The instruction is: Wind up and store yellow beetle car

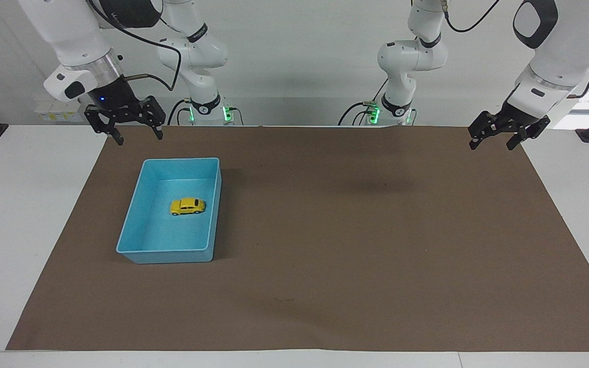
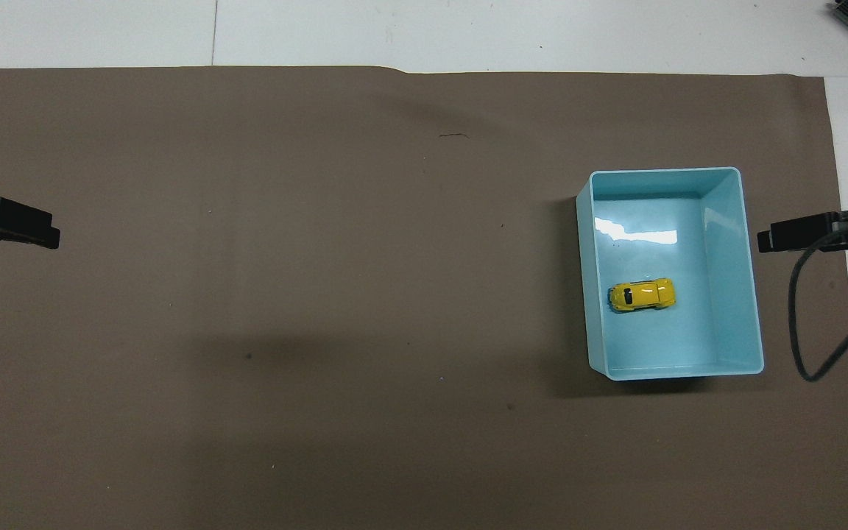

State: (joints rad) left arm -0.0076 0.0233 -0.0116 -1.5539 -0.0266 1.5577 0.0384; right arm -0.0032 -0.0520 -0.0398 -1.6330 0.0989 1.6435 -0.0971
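Where brown mat [image 1: 356, 230] covers white table [image 1: 28, 214], white wall, both grippers' jaws apart, empty

A robotics lab is showing here: two white, jointed robot arms [image 1: 412, 56] are standing at the top edge of a plain white table [image 1: 23, 204], green lights glowing at their bases. A flat brown paper sheet [image 1: 356, 235] is covering the table's middle, and black cables [image 1: 471, 23] are hanging against a bare white wall [image 1: 294, 56].
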